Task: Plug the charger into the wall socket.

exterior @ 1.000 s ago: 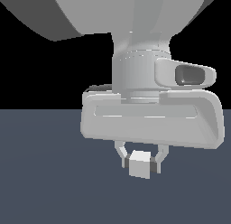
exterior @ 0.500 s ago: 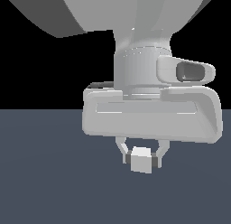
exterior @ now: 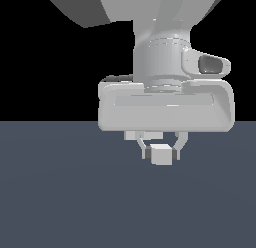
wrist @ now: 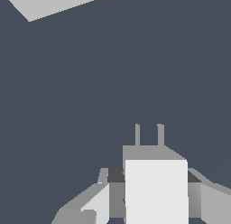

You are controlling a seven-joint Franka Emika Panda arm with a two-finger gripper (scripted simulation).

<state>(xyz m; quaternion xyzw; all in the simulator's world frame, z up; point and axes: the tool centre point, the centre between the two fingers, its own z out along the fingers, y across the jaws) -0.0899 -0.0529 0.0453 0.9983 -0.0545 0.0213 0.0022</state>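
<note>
The charger (exterior: 161, 155) is a small plain white cube held between the fingers of my gripper (exterior: 161, 153), which is shut on it above the dark grey floor. In the wrist view the charger (wrist: 155, 191) fills the space between the fingers (wrist: 92, 205), and its two thin prongs (wrist: 149, 135) point away from the hand. A flat white slab, the wall socket (wrist: 54, 2), shows only as a corner at the edge of the wrist view, well apart from the prongs. The socket is mostly hidden in the exterior view, with a small edge showing just under the hand.
The dark grey floor (exterior: 60, 192) spreads all around below the hand. The arm's large grey body (exterior: 165, 107) fills the upper middle of the exterior view.
The hand with the charger has moved higher in the exterior view and looks smaller. The grip on the charger is unchanged.
</note>
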